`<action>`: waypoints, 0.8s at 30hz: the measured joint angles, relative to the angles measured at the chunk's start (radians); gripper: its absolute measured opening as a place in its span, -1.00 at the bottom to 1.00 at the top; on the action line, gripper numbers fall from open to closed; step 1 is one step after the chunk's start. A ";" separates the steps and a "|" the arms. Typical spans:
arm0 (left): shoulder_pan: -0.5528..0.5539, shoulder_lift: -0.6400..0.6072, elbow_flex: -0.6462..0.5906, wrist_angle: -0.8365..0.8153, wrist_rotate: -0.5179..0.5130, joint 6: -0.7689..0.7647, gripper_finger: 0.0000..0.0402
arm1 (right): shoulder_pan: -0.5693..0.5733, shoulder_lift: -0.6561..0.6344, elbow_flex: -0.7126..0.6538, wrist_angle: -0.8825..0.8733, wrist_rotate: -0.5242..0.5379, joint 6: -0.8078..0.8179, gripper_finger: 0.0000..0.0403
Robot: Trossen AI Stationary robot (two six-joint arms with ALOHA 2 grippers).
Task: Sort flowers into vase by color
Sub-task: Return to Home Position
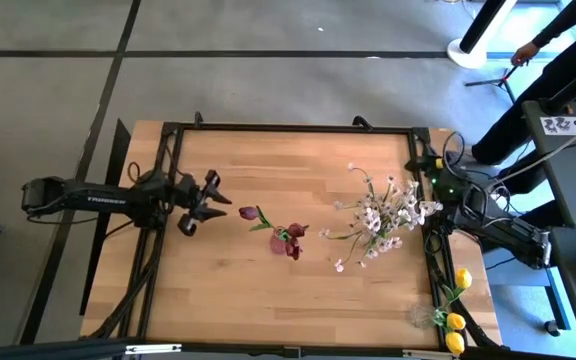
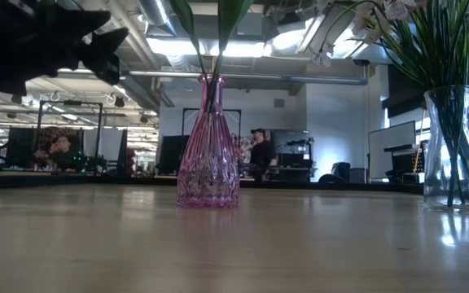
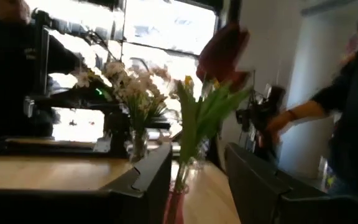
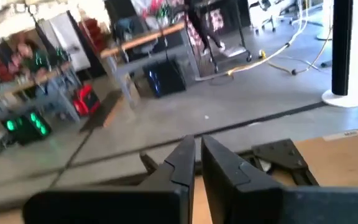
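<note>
The dark red tulips [image 1: 286, 238] stand in a ribbed pink vase [image 2: 208, 146] at mid-table, stems inside it; one bloom [image 1: 251, 213] leans toward my left gripper. Sprays of white-pink blossoms [image 1: 378, 215] fill a clear vase [image 2: 453, 146] to the right. Yellow tulips [image 1: 456, 305] show at the table's right near corner; what they rest on is unclear. My left gripper [image 1: 203, 200] hovers open and empty just left of the red tulips, which show ahead between its fingers [image 3: 219, 56]. My right gripper [image 4: 197, 158] is shut and empty; that arm [image 1: 488, 225] is moving at the right edge.
A black frame [image 1: 288, 127] runs around the wooden table top, with cables along both sides. A person [image 1: 538, 70] stands beyond the far right corner, an arm [image 3: 303, 112] reaching toward equipment there. Bare wood [image 1: 268, 160] lies along the far side and near the left gripper.
</note>
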 joint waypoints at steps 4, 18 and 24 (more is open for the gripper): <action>-0.001 -0.009 -0.001 -0.029 0.071 0.009 -0.27 | 0.000 0.000 -0.001 -0.021 -0.124 -0.039 -0.86; -0.011 -0.005 -0.001 -0.057 0.138 0.039 -0.27 | 0.038 0.006 -0.220 0.493 -1.144 -0.410 -0.86; -0.020 -0.005 -0.001 -0.058 0.141 0.088 -0.27 | 0.215 0.009 -0.222 0.465 -1.129 -0.410 -0.86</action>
